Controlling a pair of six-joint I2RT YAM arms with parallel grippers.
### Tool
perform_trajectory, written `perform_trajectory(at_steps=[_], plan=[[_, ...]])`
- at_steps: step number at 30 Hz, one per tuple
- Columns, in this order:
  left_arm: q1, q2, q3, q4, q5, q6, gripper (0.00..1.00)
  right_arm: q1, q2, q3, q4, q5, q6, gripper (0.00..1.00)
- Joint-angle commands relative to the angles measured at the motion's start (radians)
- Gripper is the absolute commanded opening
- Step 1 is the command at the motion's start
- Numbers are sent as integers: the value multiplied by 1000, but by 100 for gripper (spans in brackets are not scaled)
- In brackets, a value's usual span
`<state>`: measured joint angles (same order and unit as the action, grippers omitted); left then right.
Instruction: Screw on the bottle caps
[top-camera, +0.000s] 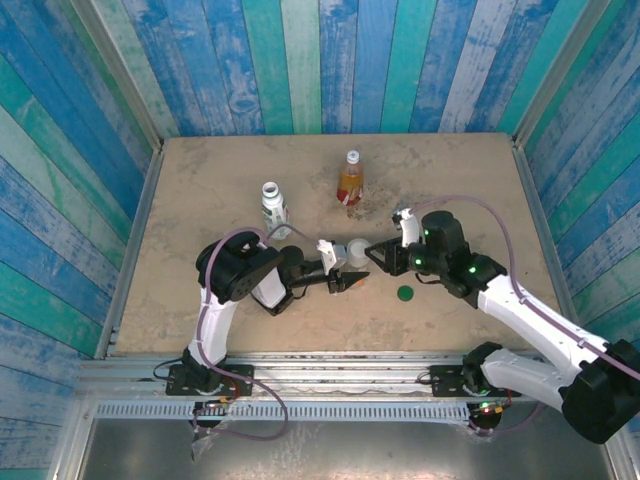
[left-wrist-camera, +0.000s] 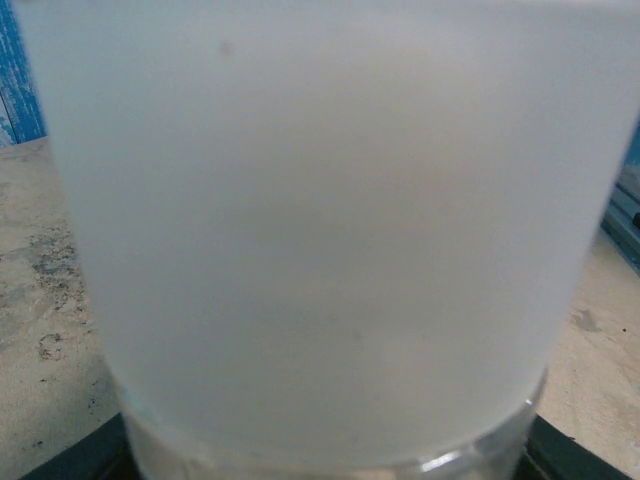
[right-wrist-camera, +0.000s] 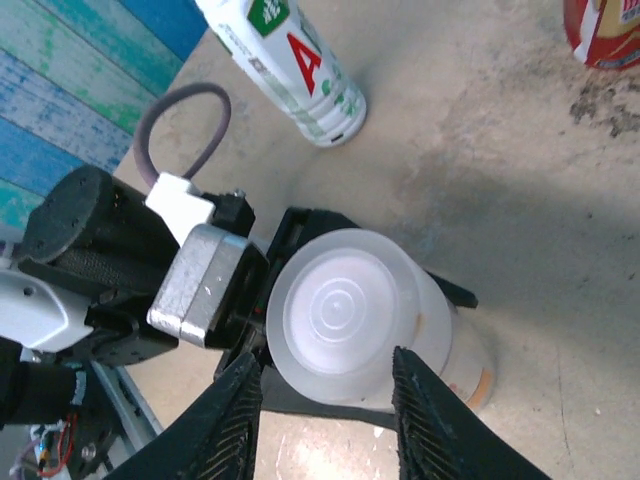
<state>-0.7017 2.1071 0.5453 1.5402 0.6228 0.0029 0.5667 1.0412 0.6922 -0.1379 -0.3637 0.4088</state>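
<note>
The short clear bottle (right-wrist-camera: 462, 368) is kept upright on the table (right-wrist-camera: 540, 200), clamped low on its body by the left gripper (top-camera: 345, 272). The wide translucent cap (right-wrist-camera: 345, 305) is seated on top of this bottle. The right gripper (right-wrist-camera: 326, 358) is placed at the cap, with one finger on each side of it. The jaws are seen apart, but whether they press the cap cannot be told. The dark green cap (top-camera: 404, 293) is lying near on the table.

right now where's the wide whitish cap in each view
top external: translucent cap near the centre of the frame
left wrist: close up, centre
right wrist: centre, seen from above
shared landmark: white-labelled bottle, up-left of it in top external and right wrist
</note>
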Motion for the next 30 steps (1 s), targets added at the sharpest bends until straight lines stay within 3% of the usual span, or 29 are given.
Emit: perform_trajectory(at_steps=[1, 9, 16, 24, 28, 30], plan=[[2, 49, -2, -78, -10, 0, 53, -10, 30, 23, 30, 35, -6, 39], [2, 48, -2, -76, -2, 2, 53, -46, 196, 122, 17, -52, -57, 28], [2, 31, -1, -118, -26, 19, 54, -52, 126, 24, 23, -156, -15, 19], [2, 35, -6, -88, -28, 14, 54, -24, -9, -92, 50, -240, 39, 18], [3, 25, -10, -97, -26, 22, 54, -30, -61, -54, -40, -129, -54, 22], [3, 22, -15, -89, -22, 21, 54, -41, -74, -35, -53, -62, -71, 32]])
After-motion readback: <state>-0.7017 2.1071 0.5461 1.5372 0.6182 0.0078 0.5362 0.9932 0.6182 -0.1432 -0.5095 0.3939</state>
